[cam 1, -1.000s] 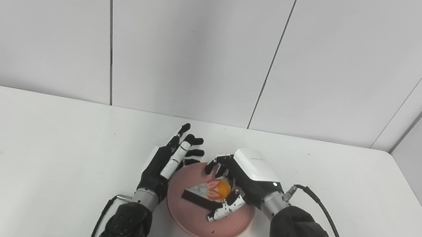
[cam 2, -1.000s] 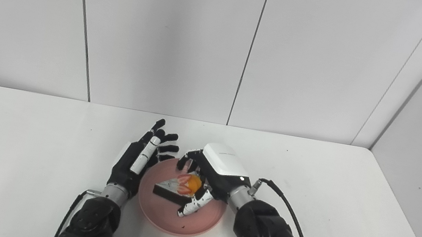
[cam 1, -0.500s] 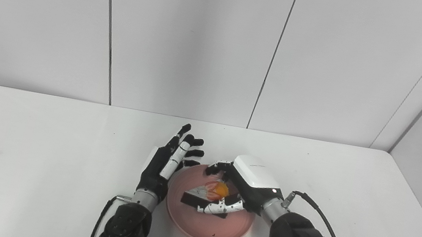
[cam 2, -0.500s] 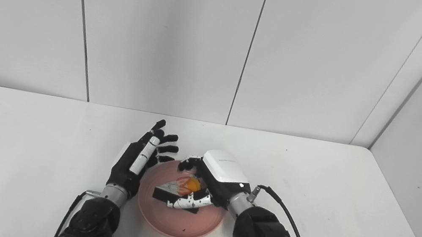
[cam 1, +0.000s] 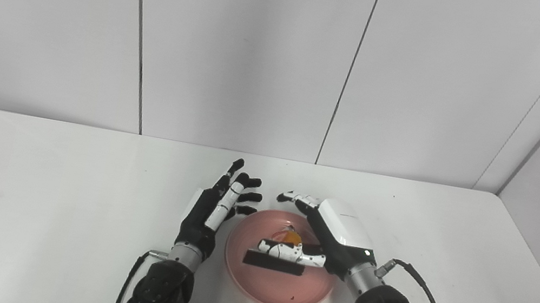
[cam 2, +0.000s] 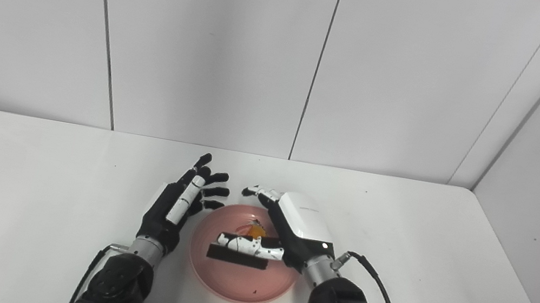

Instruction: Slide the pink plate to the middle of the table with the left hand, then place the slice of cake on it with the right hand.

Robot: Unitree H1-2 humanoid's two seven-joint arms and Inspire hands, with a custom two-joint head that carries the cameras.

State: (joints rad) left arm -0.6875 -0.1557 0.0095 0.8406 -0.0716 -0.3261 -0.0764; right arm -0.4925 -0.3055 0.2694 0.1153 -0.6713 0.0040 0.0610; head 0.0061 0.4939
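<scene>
The pink plate (cam 1: 279, 290) sat on the white table (cam 1: 46, 213) near its front edge, roughly midway across. On the plate lay the slice of cake (cam 1: 275, 262) — a dark strip along its near side, with orange fruit at the back. The right hand (cam 1: 330, 235) hovered over the plate's far right part, fingers spread and holding nothing; its thumb lay across the cake's top. Just left of the plate the left hand (cam 1: 214, 208) stood on edge, fingers apart, empty. Beyond the plate, bare tabletop ran to the panelled wall (cam 1: 243, 48).
</scene>
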